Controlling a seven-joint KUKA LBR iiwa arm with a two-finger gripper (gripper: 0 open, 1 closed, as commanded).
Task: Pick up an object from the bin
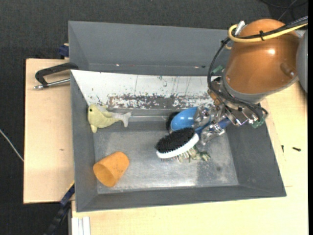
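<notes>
The claw (211,127) is hanging low in the right part of the grey bin (146,182), beneath the arm's orange cover (259,58). It is sitting at the right end of a black-bristled brush with a white back (177,143), which is lying near the middle of the bin floor. It is also just beside a rounded blue thing (184,117) that is resting behind the brush, close to the back wall. Whether the claw is open or closed I cannot tell, since its tip is blending into the metal parts around it. Nothing is looking lifted: the brush and the blue thing are both lying on the floor, as are a pale yellow whale toy (100,117) and an orange cup (111,168), well apart on the left. By my reading the approach is looking done, while a sure grip and the whole lift are remaining.
</notes>
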